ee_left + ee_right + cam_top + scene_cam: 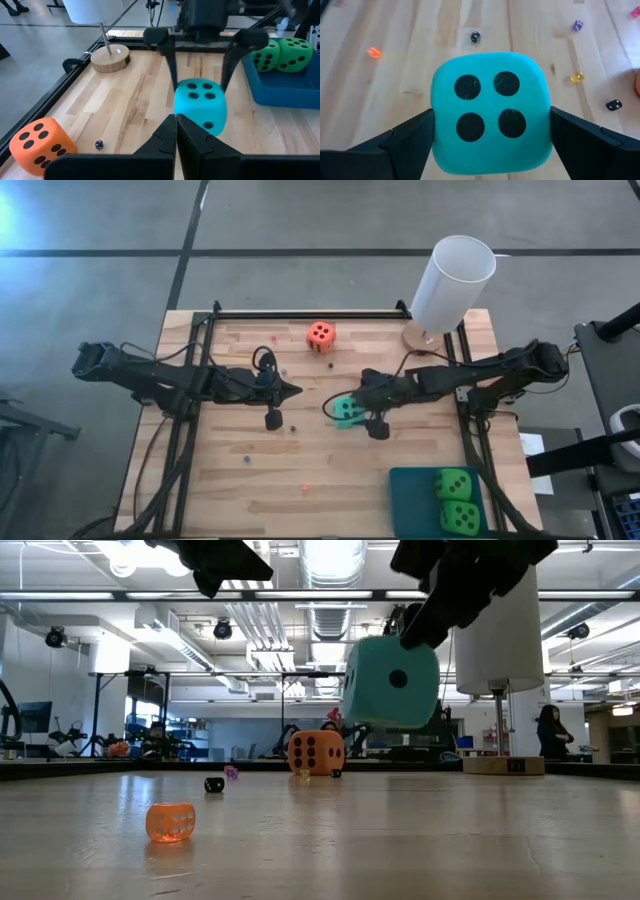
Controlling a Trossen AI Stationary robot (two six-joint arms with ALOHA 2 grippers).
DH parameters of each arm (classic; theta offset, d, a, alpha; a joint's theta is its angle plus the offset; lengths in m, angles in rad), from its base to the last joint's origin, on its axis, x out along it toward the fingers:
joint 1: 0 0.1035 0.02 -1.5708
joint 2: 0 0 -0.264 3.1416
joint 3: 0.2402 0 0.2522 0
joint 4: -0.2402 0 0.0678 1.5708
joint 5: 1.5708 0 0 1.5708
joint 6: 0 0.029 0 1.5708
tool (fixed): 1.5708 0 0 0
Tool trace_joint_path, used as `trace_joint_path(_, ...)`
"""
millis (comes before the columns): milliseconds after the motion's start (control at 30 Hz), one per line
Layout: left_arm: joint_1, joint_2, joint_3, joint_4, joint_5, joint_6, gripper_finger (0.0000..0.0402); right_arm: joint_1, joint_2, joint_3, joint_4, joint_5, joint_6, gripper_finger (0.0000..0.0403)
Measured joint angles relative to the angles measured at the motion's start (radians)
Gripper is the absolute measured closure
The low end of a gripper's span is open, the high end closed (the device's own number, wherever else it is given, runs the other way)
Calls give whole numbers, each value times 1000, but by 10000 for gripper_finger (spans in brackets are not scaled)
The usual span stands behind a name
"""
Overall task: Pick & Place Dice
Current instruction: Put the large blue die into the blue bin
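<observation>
A turquoise die [491, 112] hangs above the middle of the table, with my right gripper [491, 135] shut on it; the low view shows the die [392, 680] clear of the wood. My left gripper [176, 122] hovers shut and holding nothing, just left of it, pointing at it [297, 390]. An orange-red die [321, 335] rests on the table near the far edge. Two bright green dice [452, 483] [460, 517] lie in a blue tray [405, 500] at the near right. My right gripper pinches the turquoise die by two opposite side faces, one finger [412, 132] on the side [437, 120] and the other finger [572, 132] on the far side. The fingers slant down from the table's right. The die is lifted clear, its four-pip face toward the wrist.
A tall white cylinder [452, 280] on a round wooden base [425, 335] stands at the far right corner. Several tiny dice are scattered on the wood, among them a translucent orange one [170, 821] and a black one [214, 784]. A black frame borders the table.
</observation>
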Motion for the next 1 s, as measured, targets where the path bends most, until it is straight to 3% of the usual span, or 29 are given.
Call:
trace_joint_path(567, -1, 0, 0, 0, 0, -2, 387, 211, -224, 2, -138, 5, 144, 49)
trace_joint_path(767, -1, 0, 0, 0, 0, -2, 387, 254, -269, 2, -158, 77, 154, 49)
trace_joint_path(1000, 0, 0, 0, 0, 0, -2, 387, 260, -278, 1, -165, 82, 154, 49)
